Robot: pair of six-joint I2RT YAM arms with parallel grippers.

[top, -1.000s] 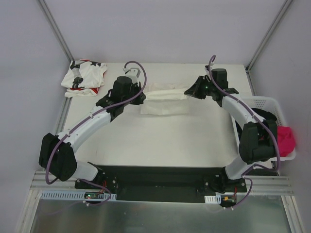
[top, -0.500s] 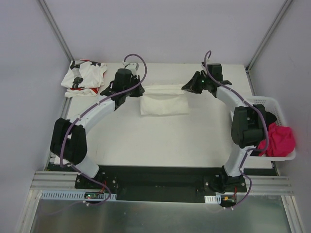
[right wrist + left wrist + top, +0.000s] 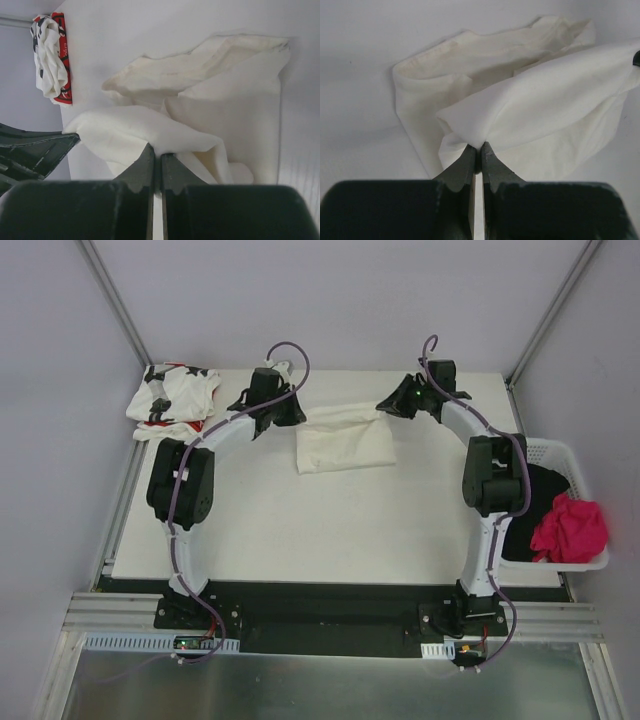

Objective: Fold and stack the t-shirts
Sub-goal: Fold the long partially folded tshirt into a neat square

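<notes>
- Over the last second both arms have been stretched toward the far edge of the table (image 3: 320, 530), and their elbows have been drawn up nearer each other.
- The cream shirt (image 3: 345, 445) lies at the table's far middle. Its lifted fold has been carried farther back, while the lower layer rests flat on the table.
- The left end effector (image 3: 288, 416) is pinched tight on the fold's left end, and the right end effector (image 3: 385, 405) is closed likewise on its right end. The cloth is held stretched between them.
- The star shirt (image 3: 172, 400) is bunched at the table's far left corner, unmoved.
- The basket (image 3: 560, 448) stands against the table's right edge. The pink cloth (image 3: 572, 530) in it has been more fully uncovered by the right arm's withdrawal.
- Little room is left between the end effectors and the table's far edge. A broad bare stretch is seen from the shirt to the near edge.
</notes>
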